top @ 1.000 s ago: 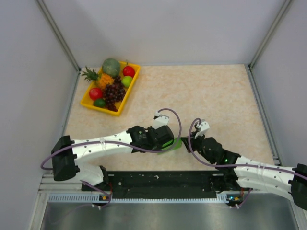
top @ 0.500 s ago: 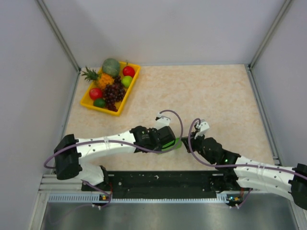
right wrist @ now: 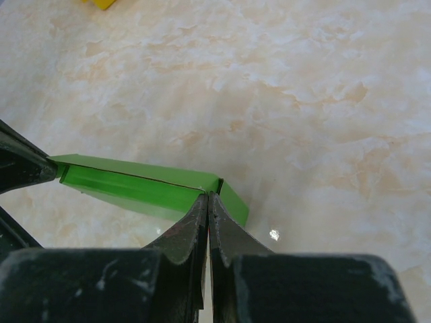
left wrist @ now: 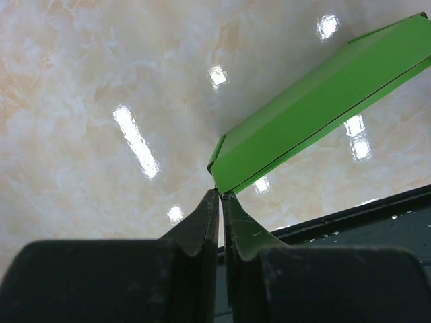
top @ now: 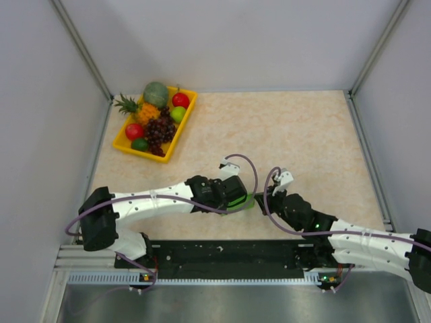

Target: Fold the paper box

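Note:
The paper box is a bright green folded strip held just above the table between my two grippers. In the top view only a sliver of it (top: 250,200) shows between the wrists. In the left wrist view the box (left wrist: 316,101) runs up to the right, and my left gripper (left wrist: 220,194) is shut on its lower corner. In the right wrist view the box (right wrist: 135,182) runs to the left, and my right gripper (right wrist: 208,196) is shut on its edge near the right end. The left gripper's dark fingers (right wrist: 20,165) hold the far end there.
A yellow fruit tray (top: 121,142) with fruit stands at the back left of the table. The black rail (top: 222,252) of the arm bases runs along the near edge, close below the grippers, and also shows in the left wrist view (left wrist: 377,215). Grey walls enclose the table.
My left arm has shifted slightly right, toward the right gripper, covering more of the green box. The right arm has barely moved.

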Motion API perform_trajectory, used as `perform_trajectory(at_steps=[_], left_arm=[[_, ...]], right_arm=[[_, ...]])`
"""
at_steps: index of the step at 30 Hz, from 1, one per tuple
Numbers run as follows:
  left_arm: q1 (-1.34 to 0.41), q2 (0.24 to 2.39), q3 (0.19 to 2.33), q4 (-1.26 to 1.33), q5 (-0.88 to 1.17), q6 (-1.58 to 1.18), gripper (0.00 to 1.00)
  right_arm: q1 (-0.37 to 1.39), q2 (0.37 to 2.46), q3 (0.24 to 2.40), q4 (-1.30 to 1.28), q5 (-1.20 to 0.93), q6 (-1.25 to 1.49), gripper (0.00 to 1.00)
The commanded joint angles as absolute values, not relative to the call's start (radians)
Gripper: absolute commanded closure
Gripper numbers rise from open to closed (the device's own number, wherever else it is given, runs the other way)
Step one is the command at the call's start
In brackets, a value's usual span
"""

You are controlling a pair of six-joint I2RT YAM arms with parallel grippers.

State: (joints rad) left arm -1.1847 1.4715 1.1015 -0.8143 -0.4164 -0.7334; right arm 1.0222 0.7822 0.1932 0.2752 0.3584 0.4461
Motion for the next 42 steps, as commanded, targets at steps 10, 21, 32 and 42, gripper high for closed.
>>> perform_trajectory(at_steps=[10,21,32,42], left_arm=[[-1.129,1.459,1.123,-0.746,-0.307,-0.722,1.0],[-1.072,1.428,1.109,-0.663,-0.164,-0.696,1.0],[-1.072,1.394,1.114,-0.673,-0.222,-0.73,1.0],[-1.072,1.4,1.092,-0.601,-0.229,-0.825,1.0]], right_arm=[[1.051,0.83,0.248,0.258,0.371,0.428,1.0],[1.063,0.864,0.235,0.273,0.368,0.436,1.0],[1.071,0.845,0.235,0.255,0.356,0.411,1.0],[1.088,0.881,0.242,0.273,0.347,0.405,1.0]])
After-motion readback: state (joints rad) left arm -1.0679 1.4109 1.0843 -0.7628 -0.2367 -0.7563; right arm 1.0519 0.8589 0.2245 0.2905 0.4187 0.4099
